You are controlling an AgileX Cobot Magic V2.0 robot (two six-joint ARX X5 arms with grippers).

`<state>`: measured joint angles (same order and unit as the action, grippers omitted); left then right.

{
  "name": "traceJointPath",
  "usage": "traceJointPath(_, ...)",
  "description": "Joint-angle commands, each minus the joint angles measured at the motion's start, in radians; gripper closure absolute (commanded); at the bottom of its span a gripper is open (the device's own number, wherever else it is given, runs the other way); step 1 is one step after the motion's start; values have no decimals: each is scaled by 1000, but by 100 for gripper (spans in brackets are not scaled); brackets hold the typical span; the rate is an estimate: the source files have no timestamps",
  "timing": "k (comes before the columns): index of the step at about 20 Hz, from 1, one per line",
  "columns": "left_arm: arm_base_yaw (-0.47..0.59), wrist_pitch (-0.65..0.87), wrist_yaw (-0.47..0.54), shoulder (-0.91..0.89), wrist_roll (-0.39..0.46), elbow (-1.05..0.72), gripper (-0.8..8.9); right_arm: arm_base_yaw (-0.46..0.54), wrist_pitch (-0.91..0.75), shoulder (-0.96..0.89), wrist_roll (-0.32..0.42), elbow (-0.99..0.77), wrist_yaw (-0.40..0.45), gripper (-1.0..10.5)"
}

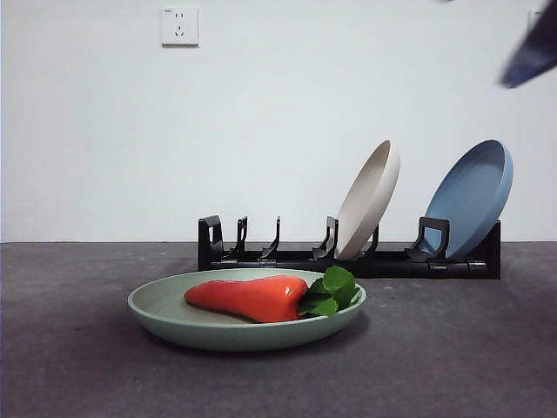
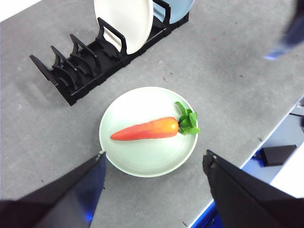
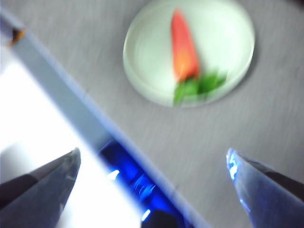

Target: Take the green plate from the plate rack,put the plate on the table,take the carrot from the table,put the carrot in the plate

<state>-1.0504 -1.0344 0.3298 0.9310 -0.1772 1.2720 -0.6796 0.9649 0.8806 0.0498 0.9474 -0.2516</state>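
Note:
The green plate (image 1: 200, 326) lies flat on the table (image 1: 78, 366) in front of the plate rack (image 1: 287, 257). The carrot (image 1: 248, 298) lies in the plate, its leafy top to the right. The plate (image 2: 142, 161) and carrot (image 2: 147, 129) also show in the left wrist view, with the rack (image 2: 80, 71) beyond. My left gripper (image 2: 154, 159) is open and empty, high above the plate. My right gripper (image 3: 154, 164) is open and empty, high above the table's edge; its blurred view shows the plate (image 3: 228, 33) and carrot (image 3: 183, 45). One dark arm tip (image 1: 533, 48) shows at the top right.
A beige plate (image 1: 370, 198) and a blue plate (image 1: 470, 196) lean in the rack's right slots; the left slots hold nothing. A wall socket (image 1: 179, 26) is on the white wall behind. The table's front edge (image 2: 228, 190) lies near the plate.

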Motion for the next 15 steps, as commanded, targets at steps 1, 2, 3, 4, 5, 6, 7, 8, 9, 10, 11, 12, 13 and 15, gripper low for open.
traceJointPath(1,-2,-12,-18,-1,-3,-1,468,-2,61,-38,-23,-3,-53,352)
traceJointPath(2,-2,-18,-27,-1,-3,-1,468,-2,77,-51,-29,-3,-72,352)
traceJointPath(3,-2,-23,-35,-1,-4,-1,469,-2,85,-61,-35,-3,-87,353)
traceJointPath(4,-2,-29,-48,-1,-4,-1,472,-2,92,-71,-37,-3,-93,355)
traceJointPath(5,-2,-35,-57,-1,-4,-1,475,-2,96,-79,-43,-3,-92,377)
traceJointPath(6,-2,-42,-68,-1,-4,-1,491,-2,97,-84,-46,-3,-90,431)
traceJointPath(7,-2,-49,-81,-1,-4,-1,551,-2,97,-88,-51,-3,-90,524)
traceJointPath(8,-2,-55,-90,-1,-6,-1,621,-2,97,-90,-55,-3,-90,615)
traceJointPath(9,-2,-62,-102,-1,-6,-1,720,-2,97,-91,-57,-3,-90,729)
traceJointPath(10,-2,-68,-107,-1,-6,-1,820,-2,98,-91,-57,-3,-90,847)
traceJointPath(11,-2,-74,-110,-1,-7,-1,820,-2,99,-91,-57,-3,-90,953)
traceJointPath(12,-2,-80,-119,-1,-7,-1,821,-2,99,-91,-56,-3,-90,960)
traceJointPath(13,-2,-86,-130,-1,-7,-1,821,-2,99,-91,-56,-3,-90,954)
traceJointPath(15,-2,-92,-144,-1,-7,-1,821,-2,99,-91,-56,-3,-90,954)
